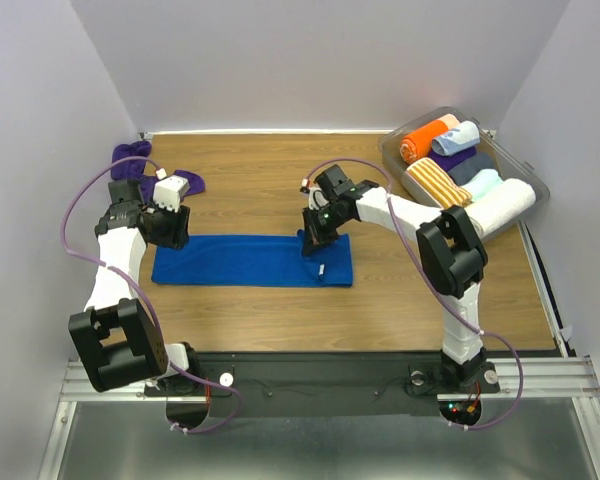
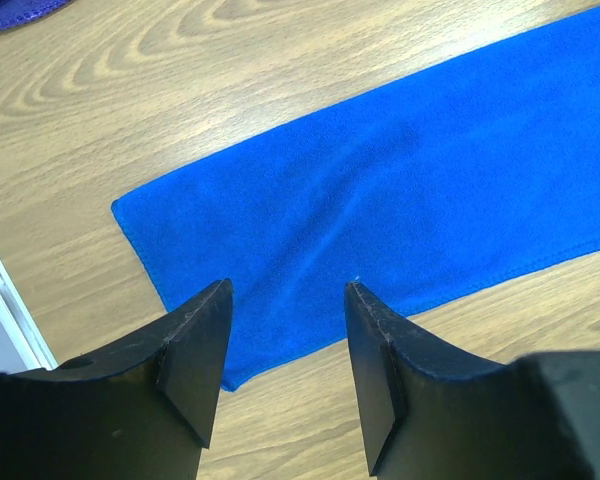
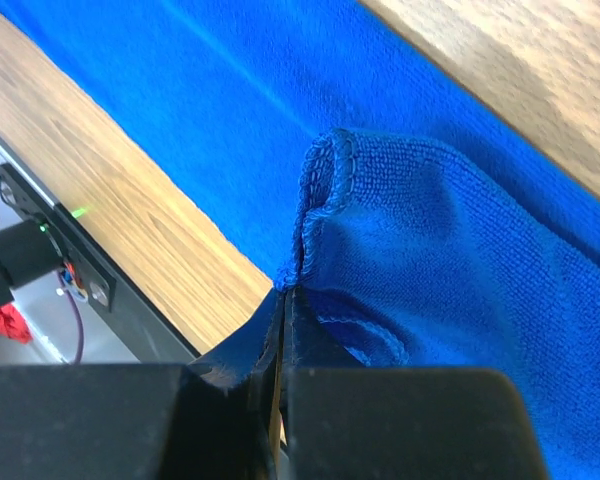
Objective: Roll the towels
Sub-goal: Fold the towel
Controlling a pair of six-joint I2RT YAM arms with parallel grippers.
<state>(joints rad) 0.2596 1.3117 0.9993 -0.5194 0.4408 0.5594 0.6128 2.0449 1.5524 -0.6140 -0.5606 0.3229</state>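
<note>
The royal blue towel (image 1: 242, 262) lies flat as a long strip across the table's middle. My right gripper (image 1: 315, 240) is shut on the towel's right end; in the right wrist view the pinched hem (image 3: 325, 210) stands lifted and folded over the flat part (image 3: 220, 90). My left gripper (image 1: 170, 228) is open and empty above the towel's left end; in the left wrist view the towel (image 2: 400, 190) lies beyond the fingertips (image 2: 208, 310). The dark purple towel (image 1: 140, 162) lies crumpled at the far left, behind the left arm.
A clear bin (image 1: 525, 165) at the far right holds several rolled towels: orange, pale blue, dark, striped and white. White walls enclose the table on three sides. A black rail (image 1: 310, 372) runs along the near edge.
</note>
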